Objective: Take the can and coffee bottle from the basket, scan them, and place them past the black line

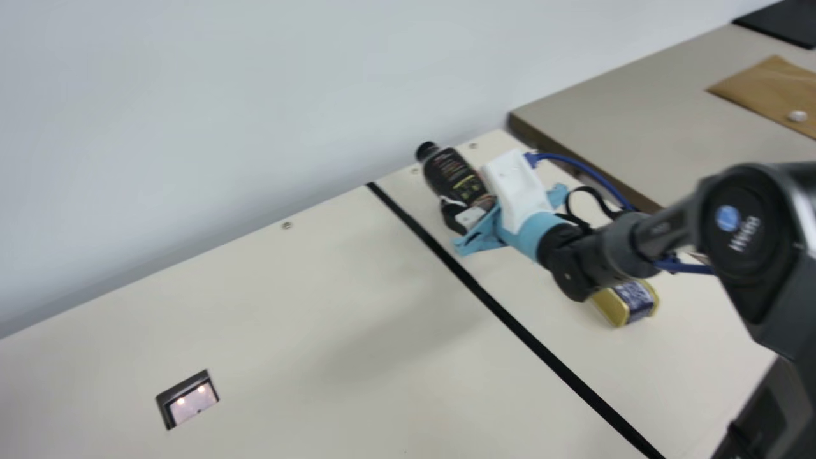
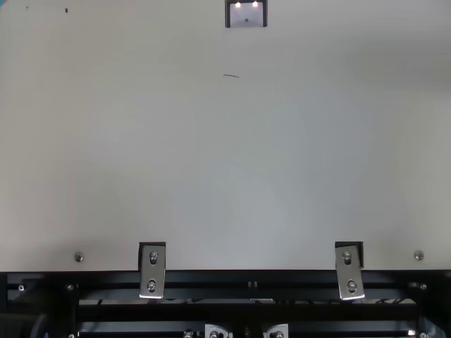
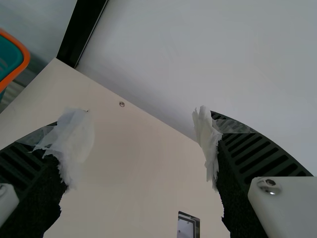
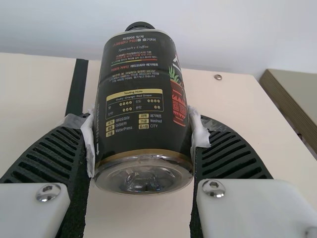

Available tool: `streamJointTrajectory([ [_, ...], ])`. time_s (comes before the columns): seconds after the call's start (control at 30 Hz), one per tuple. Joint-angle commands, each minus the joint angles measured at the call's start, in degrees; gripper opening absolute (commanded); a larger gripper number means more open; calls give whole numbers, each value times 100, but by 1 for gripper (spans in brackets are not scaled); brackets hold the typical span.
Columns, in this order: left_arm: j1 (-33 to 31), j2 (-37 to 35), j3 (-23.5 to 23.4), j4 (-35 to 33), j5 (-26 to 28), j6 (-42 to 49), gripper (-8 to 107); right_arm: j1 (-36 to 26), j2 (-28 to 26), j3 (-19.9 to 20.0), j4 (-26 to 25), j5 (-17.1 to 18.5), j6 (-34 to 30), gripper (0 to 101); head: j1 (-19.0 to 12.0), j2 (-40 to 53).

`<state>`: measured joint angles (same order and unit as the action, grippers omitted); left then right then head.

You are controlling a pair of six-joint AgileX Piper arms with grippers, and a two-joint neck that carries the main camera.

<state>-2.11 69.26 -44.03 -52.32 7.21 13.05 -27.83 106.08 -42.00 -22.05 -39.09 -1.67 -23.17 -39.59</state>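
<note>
- Right gripper (image 1: 475, 205): jaws closed round the lower part of the coffee bottle (image 4: 141, 99), base toward the wrist, cap farther out from the jaws
- Black line (image 1: 478, 290) on the counter (image 1: 350, 274), beside the right jaws
- Can (image 1: 628, 303), gold and blue, on the counter nearer the camera than the right jaws, same side of line, partly hidden by arm
- Left gripper (image 3: 143, 136): jaws wide apart
- Teal basket (image 3: 26, 58), orange rim, well beyond left jaws

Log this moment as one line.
Right gripper: shut on coffee bottle, past black line | can: past line, on table | left gripper: open
</note>
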Motion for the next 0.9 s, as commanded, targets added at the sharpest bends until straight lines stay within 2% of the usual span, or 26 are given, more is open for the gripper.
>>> streamJointTrajectory([
  [0.0, 0, 0, 0, 0, 0, 0, 90, -19, 11, 16, 4, -36, -39, 0, -162, -314],
  [0.1, 0, 0, 0, 0, 0, 0, 90, -40, 26, 35, 35, -60, -97, 0, -173, -574],
  [0.87, 0, 0, 0, 0, 0, 0, 90, -231, 279, 354, 681, -217, -636, 0, -173, -574],
])
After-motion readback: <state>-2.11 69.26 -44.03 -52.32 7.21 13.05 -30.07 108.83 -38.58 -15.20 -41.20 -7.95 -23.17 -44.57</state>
